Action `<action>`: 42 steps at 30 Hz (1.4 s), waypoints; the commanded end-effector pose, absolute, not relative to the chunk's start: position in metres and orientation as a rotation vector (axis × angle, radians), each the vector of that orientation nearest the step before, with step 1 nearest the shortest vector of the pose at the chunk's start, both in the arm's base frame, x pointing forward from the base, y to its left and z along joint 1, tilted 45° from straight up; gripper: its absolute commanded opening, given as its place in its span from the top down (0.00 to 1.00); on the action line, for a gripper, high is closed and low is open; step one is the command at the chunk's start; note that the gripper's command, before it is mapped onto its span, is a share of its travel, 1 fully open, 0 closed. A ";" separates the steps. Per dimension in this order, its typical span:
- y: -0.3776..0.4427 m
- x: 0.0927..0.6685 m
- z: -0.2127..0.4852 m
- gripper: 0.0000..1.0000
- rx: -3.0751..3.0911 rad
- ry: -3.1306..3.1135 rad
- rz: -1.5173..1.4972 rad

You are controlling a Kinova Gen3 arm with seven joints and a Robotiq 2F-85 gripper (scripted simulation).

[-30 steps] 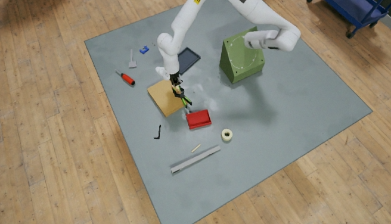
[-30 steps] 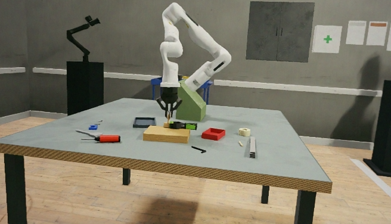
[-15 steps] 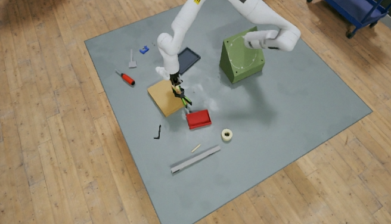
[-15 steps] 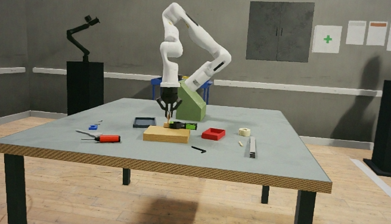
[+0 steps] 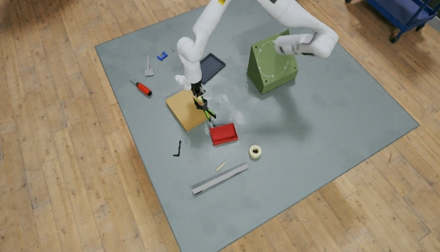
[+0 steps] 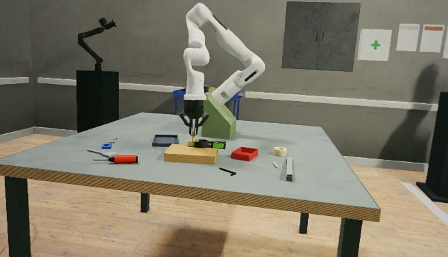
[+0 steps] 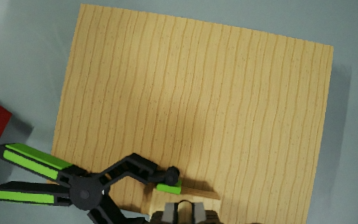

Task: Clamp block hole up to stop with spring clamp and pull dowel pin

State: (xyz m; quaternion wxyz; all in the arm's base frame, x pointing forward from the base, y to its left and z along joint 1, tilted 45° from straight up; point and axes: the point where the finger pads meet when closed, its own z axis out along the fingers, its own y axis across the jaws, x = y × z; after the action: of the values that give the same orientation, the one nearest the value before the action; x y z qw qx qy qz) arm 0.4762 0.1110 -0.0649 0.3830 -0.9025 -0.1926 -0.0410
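Note:
My gripper (image 5: pixel 200 99) (image 6: pixel 193 132) (image 7: pixel 185 213) points down over the bench board (image 5: pixel 184 112) (image 6: pixel 190 155) (image 7: pixel 190 100), shut on the upright dowel pin (image 6: pixel 193 137). The small wooden block (image 6: pixel 190 143) (image 7: pixel 159 201) is right below the fingertips. The black and green spring clamp (image 5: pixel 202 105) (image 6: pixel 204 143) (image 7: pixel 86 193) lies level, with one green pad against the block's side and its handles out past the board's edge. The other jaw, the bench stop, the gap between stop and block, and the hole are hidden; I cannot tell how deep the pin sits.
A red tray (image 5: pixel 223 134) (image 6: pixel 244 154) is beside the board near the clamp handles. A dark tray (image 5: pixel 212 68) (image 6: pixel 165 141) is behind. Around are a screwdriver (image 5: pixel 144 89), a hex key (image 5: pixel 179 148), a tape roll (image 5: pixel 255 154), a short light stick (image 5: pixel 221 167) and a grey bar (image 5: pixel 221 179).

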 end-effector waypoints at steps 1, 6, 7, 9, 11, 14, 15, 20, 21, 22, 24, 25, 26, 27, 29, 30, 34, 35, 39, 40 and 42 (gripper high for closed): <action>0.110 0.477 -0.064 0.90 -2.303 -0.486 -0.105; 0.110 0.477 -0.064 0.90 -2.308 -0.462 -0.095; 0.110 0.477 -0.064 0.90 -2.309 -0.455 -0.092; 0.109 0.477 -0.064 0.90 -2.312 -0.438 -0.085; 0.109 0.477 -0.063 0.90 -2.315 -0.419 -0.076; 0.109 0.477 -0.063 0.90 -2.319 -0.397 -0.067; 0.109 0.477 -0.063 0.90 -2.319 -0.397 -0.067; 0.108 0.477 -0.062 0.90 -2.328 -0.336 -0.041; 0.108 0.477 -0.062 0.90 -2.329 -0.323 -0.036; 0.107 0.477 -0.062 0.90 -2.331 -0.311 -0.031; 0.107 0.477 -0.061 0.90 -2.334 -0.287 -0.021; 0.107 0.477 -0.061 0.90 -2.335 -0.275 -0.016; 0.107 0.477 -0.061 0.90 -2.337 -0.264 -0.012; 0.106 0.477 -0.060 0.90 -2.338 -0.256 -0.008; 0.101 0.478 -0.055 0.90 -2.338 -0.256 -0.008; 0.099 0.478 -0.053 0.90 -2.338 -0.256 -0.008; 0.095 0.478 -0.049 0.90 -2.338 -0.256 -0.008; 0.094 0.479 -0.048 0.90 -2.338 -0.256 -0.008; 0.090 0.479 -0.044 0.90 -2.338 -0.256 -0.008; 0.089 0.479 -0.044 0.90 -2.338 -0.256 -0.008; 0.089 0.479 -0.043 0.90 -2.338 -0.256 -0.008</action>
State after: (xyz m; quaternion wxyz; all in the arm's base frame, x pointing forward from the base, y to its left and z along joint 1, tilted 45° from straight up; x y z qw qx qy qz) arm 0.4782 0.0915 -0.0453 0.3853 -0.9172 -0.1011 -0.0024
